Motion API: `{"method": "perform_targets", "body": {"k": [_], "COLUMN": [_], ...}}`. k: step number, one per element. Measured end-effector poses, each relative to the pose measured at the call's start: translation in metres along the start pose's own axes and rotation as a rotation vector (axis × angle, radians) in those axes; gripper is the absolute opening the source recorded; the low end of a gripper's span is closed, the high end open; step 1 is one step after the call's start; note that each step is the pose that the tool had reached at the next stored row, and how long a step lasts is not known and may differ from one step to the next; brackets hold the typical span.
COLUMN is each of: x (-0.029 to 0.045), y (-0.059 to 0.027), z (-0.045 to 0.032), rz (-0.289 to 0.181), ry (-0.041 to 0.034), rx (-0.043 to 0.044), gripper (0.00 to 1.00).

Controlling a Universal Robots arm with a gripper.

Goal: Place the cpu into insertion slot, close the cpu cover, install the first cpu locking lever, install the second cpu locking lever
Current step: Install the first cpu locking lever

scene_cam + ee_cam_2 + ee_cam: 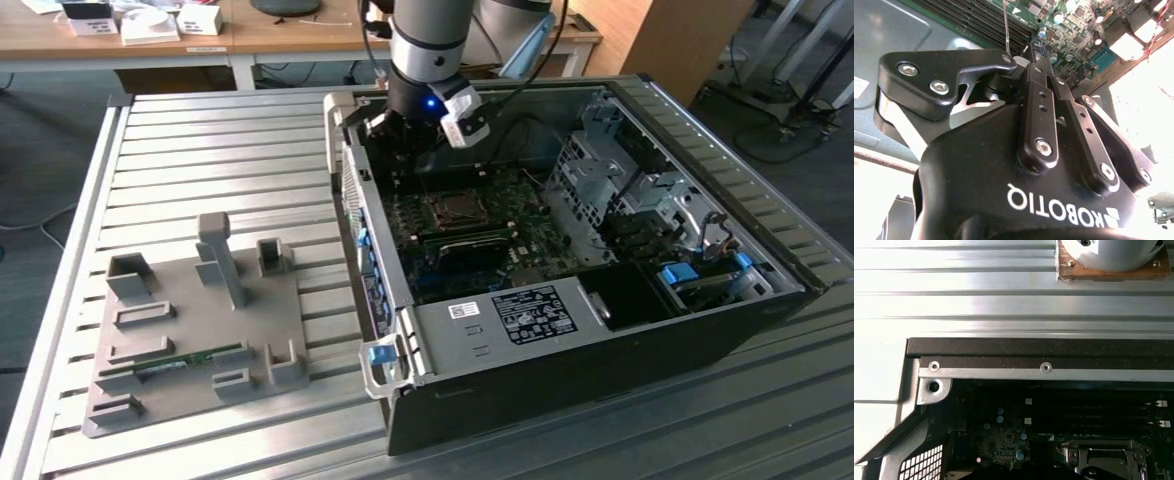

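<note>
On the ribbed silver metal table (pixel 200 140), a grey plastic fixture tray (pixel 187 320) lies at the exterior view's left and an open black computer case (pixel 561 390) at its right. Inside the case, the square metal-rimmed insertion slot (pixel 461 210) sits on the green motherboard (pixel 534 230), with the gripper (pixel 407 150) just behind it.

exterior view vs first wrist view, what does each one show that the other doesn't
The exterior view adds the grey robot arm reaching down, a grey moulded parts tray and a wooden desk behind. The first wrist view adds two silver screws and a perforated metal grille. Both show the open black computer case, the square metal-rimmed insertion slot on the green motherboard, and the ribbed aluminium table.
</note>
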State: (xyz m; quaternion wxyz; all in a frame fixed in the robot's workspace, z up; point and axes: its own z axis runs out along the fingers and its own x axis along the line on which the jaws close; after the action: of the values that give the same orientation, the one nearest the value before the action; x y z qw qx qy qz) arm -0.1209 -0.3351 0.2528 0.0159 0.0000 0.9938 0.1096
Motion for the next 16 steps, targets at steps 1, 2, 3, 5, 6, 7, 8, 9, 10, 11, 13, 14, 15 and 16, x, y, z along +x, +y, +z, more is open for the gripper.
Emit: {"method": "perform_targets", "body": {"k": [1,2,3,5,6,7,8,9,10,11,13,14,15,16], "x": [0.0,-0.0001,-0.0002,-0.0009,-0.0018,-0.003,-0.0043,-0.0058,-0.0073,-0.0089,-0.0119,-0.0135,-0.0151,-0.0169], "y": [0.0,0.0,0.0,0.0001,0.0,0.0,0.0,0.0,0.0,-0.0001,-0.0001,-0.0001,-0.0001,-0.0001], "z": [0.0,0.0,0.0,0.0001,0.0002,0.0002,0.0002,0.0003,0.0004,0.0004,0.0006,0.0007,0.0008,0.0009], "rz": [0.0,0.0,0.0,0.0,0.0,0.001,0.0,0.0,0.001,0.001,0.001,0.001,0.001,0.001], "ry": [0.0,0.0,0.0001,-0.0001,-0.0002,-0.0001,0.0,0.0,0.0,0.0,-0.0001,-0.0001,-0.0001,-0.0001], "rx": [-0.0041,-0.0078,-0.0105,-0.0147,-0.0157,-0.0163,-0.0167,-0.0169,-0.0173,-0.0175,-0.0181,-0.0183,-0.0185,-0.0187], "gripper": [0.11,0.11,0.11,0.11,0.11,0.11,0.11,0.11,0.11,0.11,0.11,0.11,0.11,0.11]}}
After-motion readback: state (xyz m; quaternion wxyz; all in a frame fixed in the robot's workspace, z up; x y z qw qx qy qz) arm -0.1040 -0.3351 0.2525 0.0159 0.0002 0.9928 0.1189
